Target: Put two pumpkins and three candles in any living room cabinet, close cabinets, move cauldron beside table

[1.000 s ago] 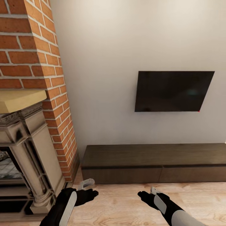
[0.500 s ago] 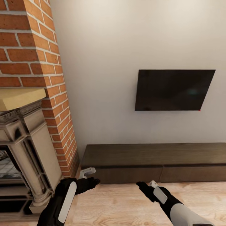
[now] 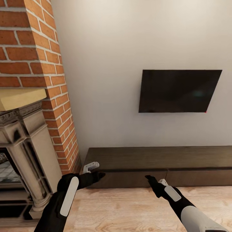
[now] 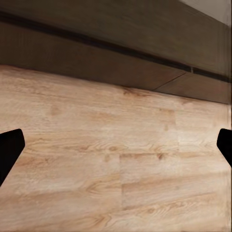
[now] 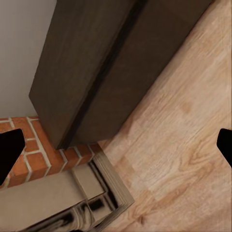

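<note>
The cabinet [image 3: 154, 166] is a long, low dark-brown unit against the white wall, and its flat drawer fronts sit flush. My left gripper [image 3: 96, 176] hovers open just in front of the cabinet's left end, above the wood floor. My right gripper [image 3: 150, 179] is open too, close to the drawer fronts near the middle. The left wrist view looks at the cabinet front [image 4: 121, 43] between widely parted fingertips [image 4: 9, 150]. In the right wrist view the cabinet's left end [image 5: 96, 63] stands beyond the open gripper [image 5: 116, 145]. Pumpkins, candles, cauldron and table are out of view.
A brick chimney [image 3: 32, 48] with a stone fireplace surround [image 3: 29, 154] stands left of the cabinet, close to my left arm. A black TV [image 3: 178, 91] hangs on the wall above the cabinet. Light wood floor [image 3: 129, 209] lies under both arms.
Both arms have reached forward, bringing the grippers from over the floor up to the cabinet's front. The view has tilted slightly as well.
</note>
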